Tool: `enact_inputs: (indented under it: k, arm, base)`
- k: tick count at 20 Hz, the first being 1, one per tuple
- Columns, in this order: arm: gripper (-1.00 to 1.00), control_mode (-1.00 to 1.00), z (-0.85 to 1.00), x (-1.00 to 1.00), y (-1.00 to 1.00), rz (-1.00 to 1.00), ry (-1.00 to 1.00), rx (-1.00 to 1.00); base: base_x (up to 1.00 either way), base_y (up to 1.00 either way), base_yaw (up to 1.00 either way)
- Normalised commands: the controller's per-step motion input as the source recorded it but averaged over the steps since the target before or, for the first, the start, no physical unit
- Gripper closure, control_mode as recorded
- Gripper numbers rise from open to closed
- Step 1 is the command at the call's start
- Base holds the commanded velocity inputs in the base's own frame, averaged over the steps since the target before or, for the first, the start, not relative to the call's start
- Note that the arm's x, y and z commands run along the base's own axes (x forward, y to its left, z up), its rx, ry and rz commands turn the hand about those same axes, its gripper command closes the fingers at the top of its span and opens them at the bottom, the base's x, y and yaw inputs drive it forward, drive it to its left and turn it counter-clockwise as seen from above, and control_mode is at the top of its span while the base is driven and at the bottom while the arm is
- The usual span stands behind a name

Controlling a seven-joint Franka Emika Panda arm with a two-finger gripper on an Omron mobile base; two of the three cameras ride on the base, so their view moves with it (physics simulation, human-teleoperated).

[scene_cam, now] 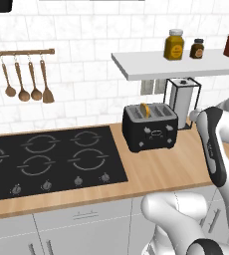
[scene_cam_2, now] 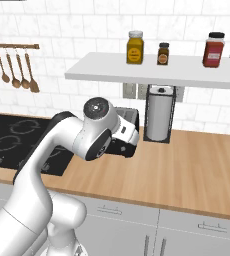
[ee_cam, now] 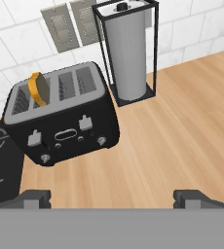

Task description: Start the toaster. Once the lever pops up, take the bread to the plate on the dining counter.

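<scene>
The gripper has its two dark tips wide apart, holding nothing. Ahead and left sits the black boxy toaster, small yellowish-tan bread poking up.

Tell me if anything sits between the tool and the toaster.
Nothing visible does. In the hand view, bare wood counter lies between the open tool and the toaster. The paper towel holder stands off to one side, behind.

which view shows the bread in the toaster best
The hand view: the bread stands out of a slot near one end of the toaster, seen close and unblocked. The left base view shows it smaller. In the right base view the arm covers most of the toaster.
</scene>
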Motion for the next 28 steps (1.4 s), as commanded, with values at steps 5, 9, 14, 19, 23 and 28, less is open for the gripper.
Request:
enact_inputs:
  k: [5, 9, 14, 19, 23, 28]
  arm:
    - [-1.00, -1.00, 0.00, 0.00, 0.00, 0.00, 0.00, 0.00]
    - [-1.00, -1.00, -0.01, 0.08, 0.14, -0.06, -0.05, 0.00]
    - [-1.00, -1.00, -0.03, 0.19, 0.99, -0.29, -0.04, -0.04]
    - [-1.00, -1.00, 0.00, 0.16, 0.81, -0.25, 0.00, -0.07]
    - [-1.00, -1.00, 0.00, 0.32, 0.51, -0.07, 0.07, -0.12]
    - [-1.00, -1.00, 0.08, 0.33, 0.27, 0.03, 0.18, -0.02]
  base:
    - [0.00, 0.00, 0.00]
    - [0.00, 0.00, 0.00]
    - [0.00, 0.00, 0.00]
    - [0.00, 0.00, 0.00]
    - [0.00, 0.00, 0.00]
    - [0.00, 0.00, 0.00]
